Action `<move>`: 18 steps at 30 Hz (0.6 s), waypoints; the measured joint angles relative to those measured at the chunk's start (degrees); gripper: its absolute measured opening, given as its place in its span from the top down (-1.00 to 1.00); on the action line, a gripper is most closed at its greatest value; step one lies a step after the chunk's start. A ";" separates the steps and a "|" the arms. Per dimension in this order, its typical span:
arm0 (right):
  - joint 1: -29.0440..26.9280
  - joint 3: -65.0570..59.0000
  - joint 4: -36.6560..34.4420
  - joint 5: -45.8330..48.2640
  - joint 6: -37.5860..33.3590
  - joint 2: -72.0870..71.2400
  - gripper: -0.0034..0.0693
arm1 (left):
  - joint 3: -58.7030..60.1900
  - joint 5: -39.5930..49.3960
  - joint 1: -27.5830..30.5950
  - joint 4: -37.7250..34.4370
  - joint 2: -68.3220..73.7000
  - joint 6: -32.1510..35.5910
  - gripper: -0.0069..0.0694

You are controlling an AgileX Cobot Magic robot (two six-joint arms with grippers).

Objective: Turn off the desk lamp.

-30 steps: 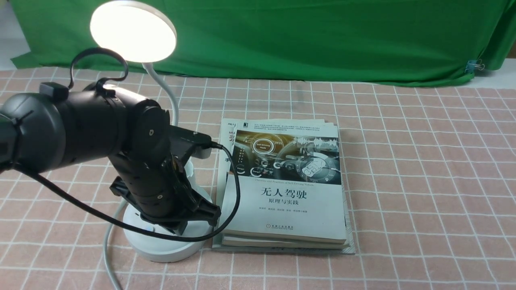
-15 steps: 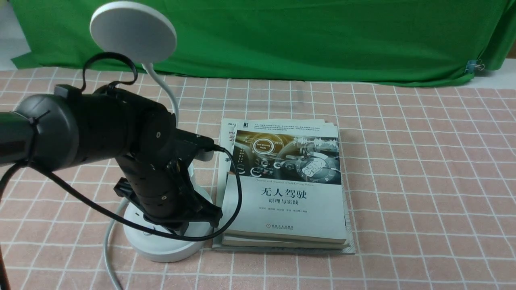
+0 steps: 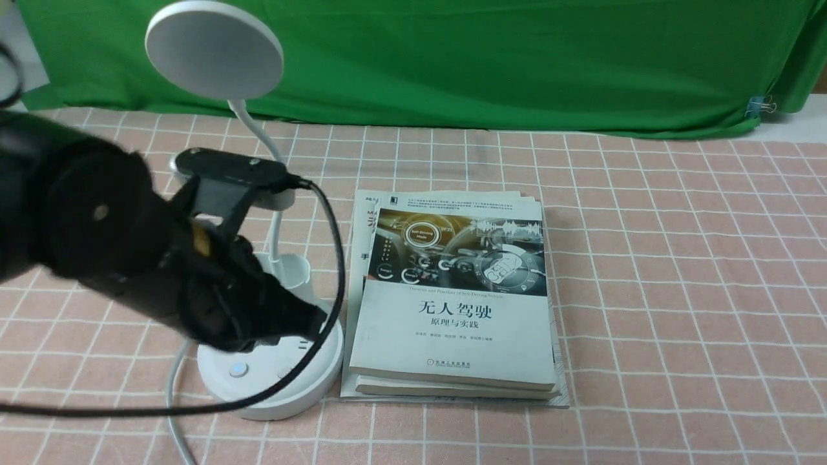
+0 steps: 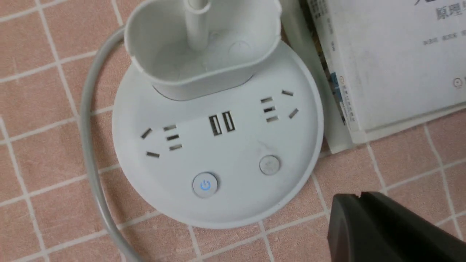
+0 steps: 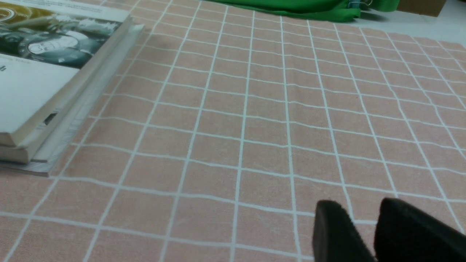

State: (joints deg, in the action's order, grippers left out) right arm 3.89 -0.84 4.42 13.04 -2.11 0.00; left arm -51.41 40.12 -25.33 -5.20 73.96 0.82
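Observation:
The white desk lamp stands left of the books. Its disc head is dark and its thin neck runs down into the cup-shaped holder on the round base. In the left wrist view the base shows sockets, a blue-lit power button and a plain button. My left gripper is shut and empty, hovering above the base's near right edge, with its fingertips clear of the buttons. My right gripper hangs low over bare cloth, jaws slightly apart, empty.
A stack of books lies right against the lamp base, and also shows in the right wrist view. The lamp's grey cord runs toward the front edge. Pink checked cloth covers the table. Green backdrop hangs behind.
The lamp head was lit one second ago and is dark since. My left gripper has lifted off the base and drawn back to the left, uncovering the buttons.

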 joint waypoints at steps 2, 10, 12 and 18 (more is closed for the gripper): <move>0.00 0.00 0.00 0.00 0.00 0.00 0.25 | 4.65 -4.00 0.00 -0.61 -4.86 0.00 0.81; 0.00 0.00 0.00 0.00 0.00 0.00 0.25 | 27.17 -22.72 0.00 -3.91 -29.63 0.00 0.81; 0.00 0.00 0.00 0.00 0.00 0.00 0.25 | 29.01 -23.27 0.00 -4.02 -32.19 -0.05 0.81; 0.00 0.00 0.00 0.00 0.00 0.00 0.25 | 36.99 -24.13 0.00 -4.06 -43.16 -0.05 0.81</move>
State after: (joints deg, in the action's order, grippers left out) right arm 3.89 -0.84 4.42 13.04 -2.11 0.00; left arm -14.42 15.99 -25.33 -9.26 30.79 0.77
